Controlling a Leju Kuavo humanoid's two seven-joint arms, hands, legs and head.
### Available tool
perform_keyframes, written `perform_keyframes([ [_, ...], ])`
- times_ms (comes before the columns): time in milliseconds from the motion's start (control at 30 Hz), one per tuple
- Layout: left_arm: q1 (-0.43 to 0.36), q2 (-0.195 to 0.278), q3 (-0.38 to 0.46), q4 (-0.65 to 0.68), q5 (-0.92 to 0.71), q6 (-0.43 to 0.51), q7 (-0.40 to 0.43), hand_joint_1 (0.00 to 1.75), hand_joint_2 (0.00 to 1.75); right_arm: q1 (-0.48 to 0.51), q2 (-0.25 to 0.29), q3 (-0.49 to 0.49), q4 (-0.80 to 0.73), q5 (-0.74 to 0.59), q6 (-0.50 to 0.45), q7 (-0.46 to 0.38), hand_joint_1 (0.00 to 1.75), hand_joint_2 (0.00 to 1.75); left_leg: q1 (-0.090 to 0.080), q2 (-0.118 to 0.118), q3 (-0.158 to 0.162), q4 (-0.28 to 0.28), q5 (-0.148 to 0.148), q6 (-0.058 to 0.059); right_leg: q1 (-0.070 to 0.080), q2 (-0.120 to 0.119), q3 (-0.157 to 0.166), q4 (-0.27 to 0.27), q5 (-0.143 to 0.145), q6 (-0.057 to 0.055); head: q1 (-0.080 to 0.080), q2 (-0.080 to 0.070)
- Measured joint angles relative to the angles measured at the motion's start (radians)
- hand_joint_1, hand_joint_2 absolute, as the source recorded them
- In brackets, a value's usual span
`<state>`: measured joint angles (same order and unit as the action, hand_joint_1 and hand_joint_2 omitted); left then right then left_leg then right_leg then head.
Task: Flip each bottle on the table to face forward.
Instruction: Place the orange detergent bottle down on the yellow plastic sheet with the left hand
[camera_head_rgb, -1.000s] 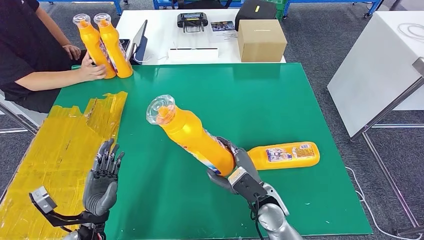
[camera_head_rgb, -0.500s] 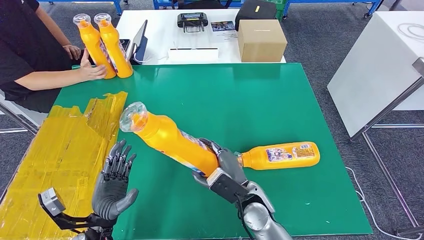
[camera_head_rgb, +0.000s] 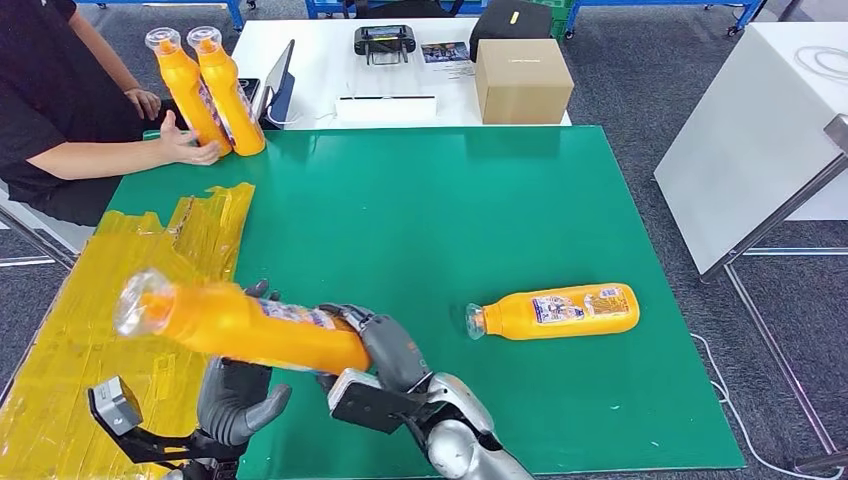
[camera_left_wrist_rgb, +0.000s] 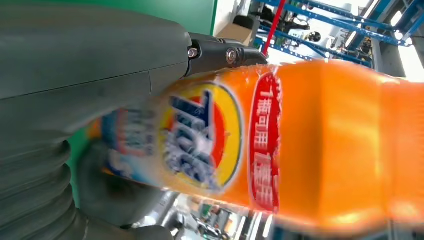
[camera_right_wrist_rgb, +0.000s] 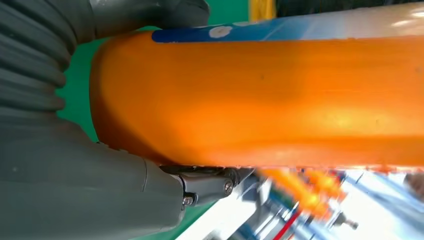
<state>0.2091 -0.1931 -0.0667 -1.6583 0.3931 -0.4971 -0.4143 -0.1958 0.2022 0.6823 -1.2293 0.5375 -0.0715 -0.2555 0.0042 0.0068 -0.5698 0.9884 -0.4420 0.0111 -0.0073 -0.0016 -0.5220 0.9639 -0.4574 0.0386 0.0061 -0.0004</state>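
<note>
**Handover of a held bottle, head view**

The right robot hand (camera_head_rgb: 385, 352) is gripping the base end of an orange detergent bottle (camera_head_rgb: 240, 325), carrying it nearly level above the green counter (camera_head_rgb: 420, 210), cap pointing to the robot's left. The left robot hand (camera_head_rgb: 240, 395) is lying directly beneath the bottle's body, fingers partly hidden; it is open, not gripping. A second bottle (camera_head_rgb: 555, 310) is lying flat, nearer the right arm.

Blurred, unreadable red-band characters and logo on the held bottle (camera_left_wrist_rgb: 280, 145)
</note>
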Motion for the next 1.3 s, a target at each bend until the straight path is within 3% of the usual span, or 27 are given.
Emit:
perform_keyframes([
  [300, 0.017, 0.011, 0.023, 0.031, 0.086, -0.028, 0.028, 0.0, 1.75, -0.069, 0.049, 0.153, 0.15, 0.015, 0.006, -0.007, 1.75, 1.75, 0.0, 0.0, 0.0, 0.0, 0.0, 0.0, 0.0, 0.0, -0.001, 0.0, 0.0, 0.0, 0.0, 0.0],
  [900, 0.034, 0.02, 0.044, 0.059, 0.116, -0.029, 0.043, 0.0, 1.75, -0.112, 0.074, 0.197, 0.266, 0.012, 0.004, -0.022, 1.75, 1.75, 0.0, 0.001, 0.0, 0.0, 0.0, 0.0, 0.0, 0.0, -0.002, 0.0, 0.0, 0.0, 0.0, 0.0],
  [1033, 0.035, 0.021, 0.046, 0.069, 0.119, -0.026, 0.045, 1.71, 1.75, -0.119, 0.081, 0.205, 0.303, 0.013, -0.006, -0.032, 1.75, 1.75, 0.0, 0.001, 0.0, 0.0, 0.0, 0.0, -0.001, 0.0, -0.002, 0.0, 0.0, 0.0, 0.0, 0.0],
  [1300, 0.036, 0.021, 0.048, 0.072, 0.125, -0.024, 0.042, 1.75, 1.75, -0.119, 0.083, 0.205, 0.323, 0.02, -0.019, -0.034, 1.75, 1.75, 0.0, 0.001, 0.0, 0.0, 0.0, 0.0, -0.001, 0.0, -0.002, 0.0, 0.0, 0.0, 0.0, 0.0],
])
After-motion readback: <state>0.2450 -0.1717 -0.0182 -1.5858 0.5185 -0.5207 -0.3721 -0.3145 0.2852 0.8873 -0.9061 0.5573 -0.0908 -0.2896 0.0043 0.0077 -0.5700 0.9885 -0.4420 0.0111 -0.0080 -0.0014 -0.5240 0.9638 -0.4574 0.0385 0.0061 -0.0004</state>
